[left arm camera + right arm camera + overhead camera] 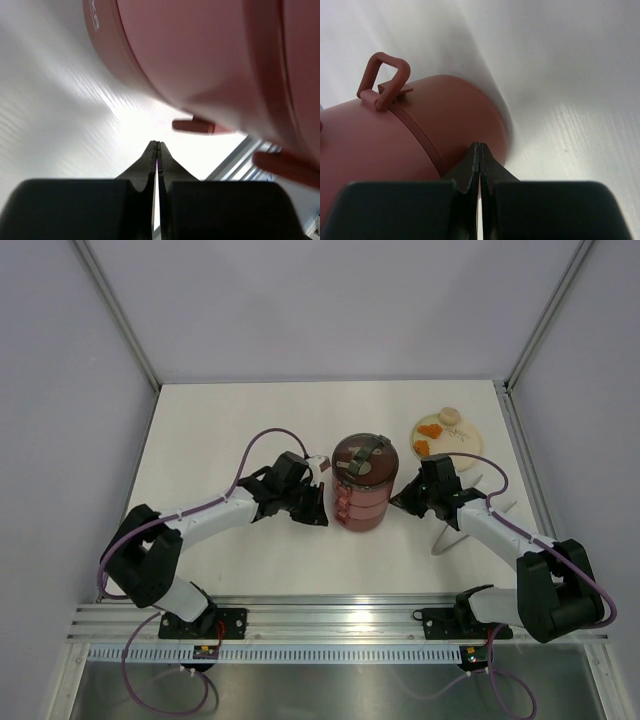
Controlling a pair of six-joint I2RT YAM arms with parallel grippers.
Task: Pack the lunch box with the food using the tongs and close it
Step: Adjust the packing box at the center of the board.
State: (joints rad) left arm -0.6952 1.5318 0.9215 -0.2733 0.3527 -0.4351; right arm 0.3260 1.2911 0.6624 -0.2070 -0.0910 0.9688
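In the top view, the lunch box (361,482) is seen stacked in three dark-red tiers near the middle of the white table (220,420), with a dark-red lid on top. The left gripper (322,508) is placed just beside its left wall, and the right gripper (396,504) just beside its right wall; whether the tips touch the wall cannot be told from here. A cream plate (468,441) is found at the far right of the table, and pieces of the food (431,430), orange and beige, are lying on it. The tongs (470,512) are lying on the table to the right of the box, partly hidden under the right arm.

In the left wrist view, the two black fingers (147,165) are pressed together and nothing is held between them. The red wall of the box fills the upper right, with small side handles (196,126) sticking out.

In the right wrist view, the fingers (469,167) are also clenched on nothing, with the tips close against the rounded red wall. A red wire clasp (382,82) is seen on the box.
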